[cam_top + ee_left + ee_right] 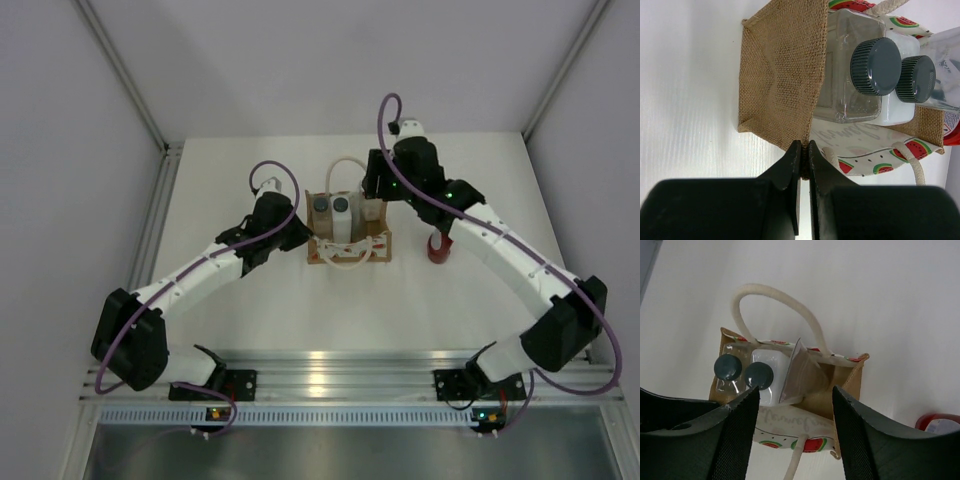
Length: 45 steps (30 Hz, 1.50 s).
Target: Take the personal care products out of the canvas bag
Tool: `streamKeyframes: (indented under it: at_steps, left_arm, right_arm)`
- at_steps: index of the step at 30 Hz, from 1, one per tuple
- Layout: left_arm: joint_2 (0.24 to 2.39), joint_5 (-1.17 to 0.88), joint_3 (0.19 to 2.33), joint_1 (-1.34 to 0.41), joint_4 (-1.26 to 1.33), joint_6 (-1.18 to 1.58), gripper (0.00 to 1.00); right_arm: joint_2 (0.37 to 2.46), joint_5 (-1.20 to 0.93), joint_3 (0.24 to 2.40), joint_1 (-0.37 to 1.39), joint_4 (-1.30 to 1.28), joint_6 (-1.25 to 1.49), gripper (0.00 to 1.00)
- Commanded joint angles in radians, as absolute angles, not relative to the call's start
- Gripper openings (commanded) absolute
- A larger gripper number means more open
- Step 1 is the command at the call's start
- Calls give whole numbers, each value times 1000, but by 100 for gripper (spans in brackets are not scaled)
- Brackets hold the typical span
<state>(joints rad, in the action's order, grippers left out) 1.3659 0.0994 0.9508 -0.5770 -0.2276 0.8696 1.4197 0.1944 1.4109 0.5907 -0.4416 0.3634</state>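
Note:
The canvas bag [350,256] stands at mid table with its mouth open. A clear and a white bottle with dark grey caps [320,206] [341,207] stand in its left half, and the pale tube [802,374] leans in the middle of the bag. The red bottle [437,248] stands on the table to the bag's right. My left gripper [303,238] is shut on the bag's left corner seam [805,145]. My right gripper [375,208] is open and empty, hovering over the bag's right side [845,385]. The capped bottles [876,66] [915,79] show in the upper right of the left wrist view.
White walls with metal posts [125,75] bound the table on both sides. The bag's cream rope handle [775,297] arches up on its far side, and another handle [345,262] droops over the front. The aluminium rail [330,380] runs along the near edge.

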Motion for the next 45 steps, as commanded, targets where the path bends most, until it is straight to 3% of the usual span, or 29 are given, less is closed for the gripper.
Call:
streamKeyframes:
  at_steps: [1, 7, 26, 31, 34, 36, 45]
  left_arm:
    - [1342, 124, 937, -580, -201, 877, 0]
    - [1350, 120, 951, -580, -201, 870, 0]
    - [1365, 110, 943, -580, -202, 867, 0]
    - [1373, 106, 942, -580, -202, 864, 0]
    - [1374, 104, 942, -580, -202, 861, 0]
    - [1373, 104, 945, -580, -201, 862, 0]
    - [1359, 107, 945, -581, -202, 862, 0]
  right_arm:
    - [1498, 258, 1505, 641, -512, 416, 58]
    - [1630, 273, 1597, 661, -569, 413, 52]
    - [1904, 328, 1614, 660, -558, 416, 41]
    - [1879, 331, 1554, 661, -483, 413, 31]
    - [1858, 342, 1537, 660, -463, 399, 16]
    - [1839, 341, 1532, 660, -463, 396, 0]
    - [1700, 351, 1493, 641, -462, 361, 0]
